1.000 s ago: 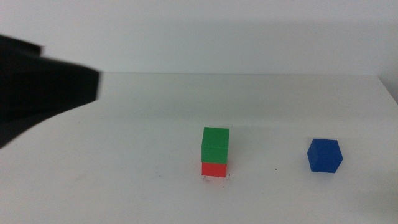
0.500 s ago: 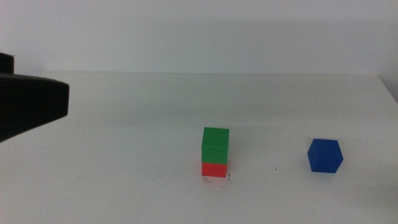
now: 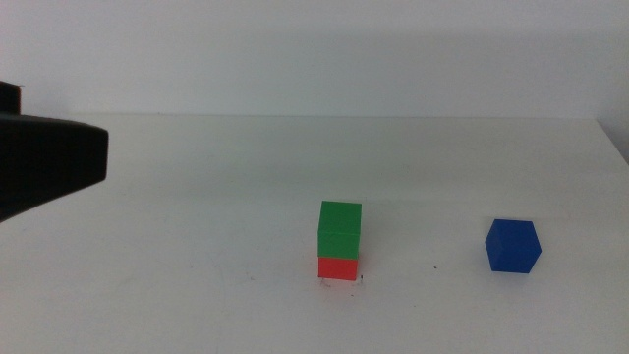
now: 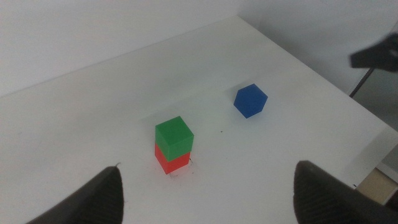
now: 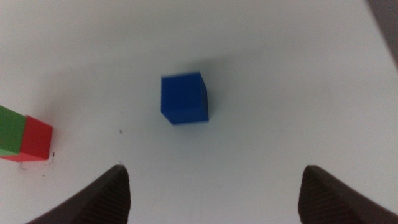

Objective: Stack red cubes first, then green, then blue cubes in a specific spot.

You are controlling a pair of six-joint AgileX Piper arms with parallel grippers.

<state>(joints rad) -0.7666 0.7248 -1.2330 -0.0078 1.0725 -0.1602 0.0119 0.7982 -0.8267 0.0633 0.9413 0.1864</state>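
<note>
Stack status: green cube [image 3: 340,228] sits on red cube [image 3: 338,267] at the marked spot | blue cube [image 5: 184,99] lies loose on tabletop [image 3: 197,216], ahead of right gripper [image 5: 211,186], jaws wide, empty | left gripper [image 4: 205,193] wide, empty, stack ahead | advice: square jaws to blue's flat faces, lower centred | containers: none seen.
</note>
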